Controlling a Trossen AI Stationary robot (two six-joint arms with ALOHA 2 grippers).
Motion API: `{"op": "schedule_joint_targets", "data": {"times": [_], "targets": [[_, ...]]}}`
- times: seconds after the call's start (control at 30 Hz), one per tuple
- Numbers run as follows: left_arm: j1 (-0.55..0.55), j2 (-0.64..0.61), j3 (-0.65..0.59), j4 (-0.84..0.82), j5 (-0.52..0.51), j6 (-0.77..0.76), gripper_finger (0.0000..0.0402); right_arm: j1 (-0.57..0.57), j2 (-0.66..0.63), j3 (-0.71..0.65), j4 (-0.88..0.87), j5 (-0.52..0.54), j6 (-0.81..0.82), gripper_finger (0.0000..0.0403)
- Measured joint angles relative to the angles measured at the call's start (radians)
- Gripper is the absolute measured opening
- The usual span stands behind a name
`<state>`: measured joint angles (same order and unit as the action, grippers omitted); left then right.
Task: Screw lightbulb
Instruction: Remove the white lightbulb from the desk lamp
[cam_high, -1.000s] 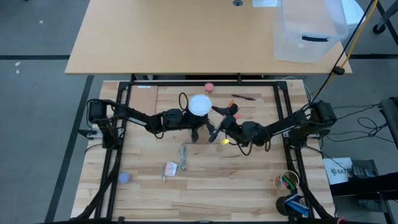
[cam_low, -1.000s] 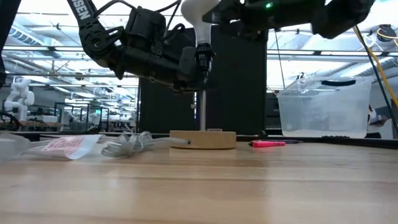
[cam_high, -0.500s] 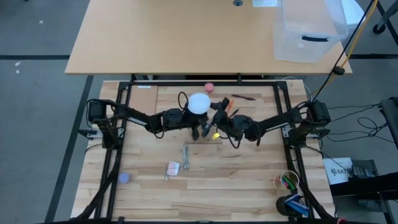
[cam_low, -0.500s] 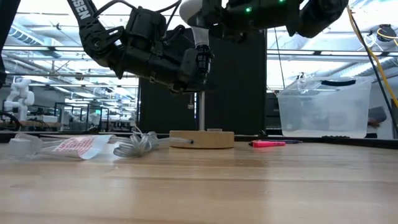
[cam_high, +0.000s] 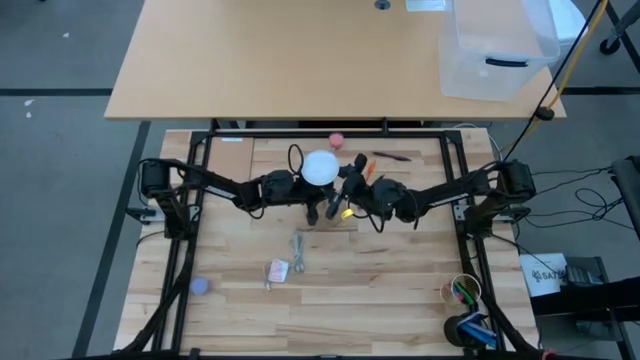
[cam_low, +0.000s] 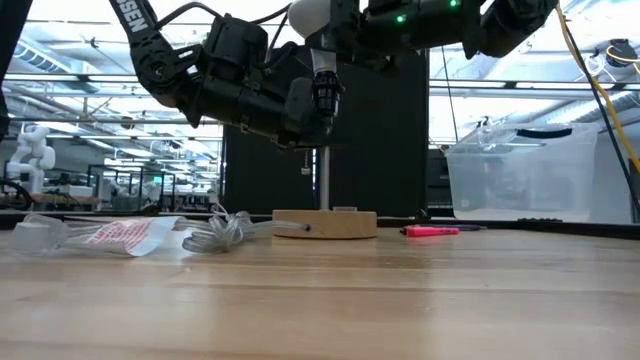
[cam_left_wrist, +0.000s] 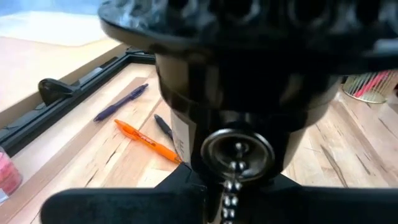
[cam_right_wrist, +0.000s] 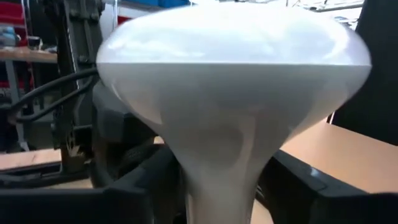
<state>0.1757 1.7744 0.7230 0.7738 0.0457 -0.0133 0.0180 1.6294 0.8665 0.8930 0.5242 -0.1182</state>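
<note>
The left gripper (cam_low: 318, 97) is clamped tight on the black socket (cam_left_wrist: 231, 118), holding it steady. Right above those fingers sits the lightbulb (cam_high: 320, 167), its base already in the socket. The right gripper (cam_high: 340, 190) is beside the bulb's neck; I cannot tell if it grips. Some turning may be left.

A round pale wooden disc with a thin upright post and black socket (cam_low: 325, 223) stands directly under the jaws. Just beyond the jaws lie a small pink ball (cam_high: 337, 139) and an orange plastic pen (cam_left_wrist: 146, 142). Nearer than the jaws lie a coiled grey cable (cam_high: 297, 248) and a crumpled clear wrapper (cam_high: 277, 270). Far beyond sits a clear plastic bin (cam_high: 495, 50).
</note>
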Motion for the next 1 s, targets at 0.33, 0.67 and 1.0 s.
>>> {"op": "schedule_joint_targets", "data": {"times": [0.33, 0.67, 1.0], "targets": [[0.003, 0.001, -0.001, -0.01, 0.138, 0.048, 0.0028, -0.026, -0.057, 0.0, -0.134, -0.13, 0.01, 0.0173], [0.01, 0.002, -0.001, -0.011, 0.277, 0.089, 0.0028, -0.069, -0.088, 0.0, -0.211, -0.349, 0.002, 0.0172], [0.011, 0.002, -0.001, -0.02, 0.47, 0.141, 0.0028, -0.143, -0.087, 0.001, -0.226, -0.694, -0.001, 0.017]]}}
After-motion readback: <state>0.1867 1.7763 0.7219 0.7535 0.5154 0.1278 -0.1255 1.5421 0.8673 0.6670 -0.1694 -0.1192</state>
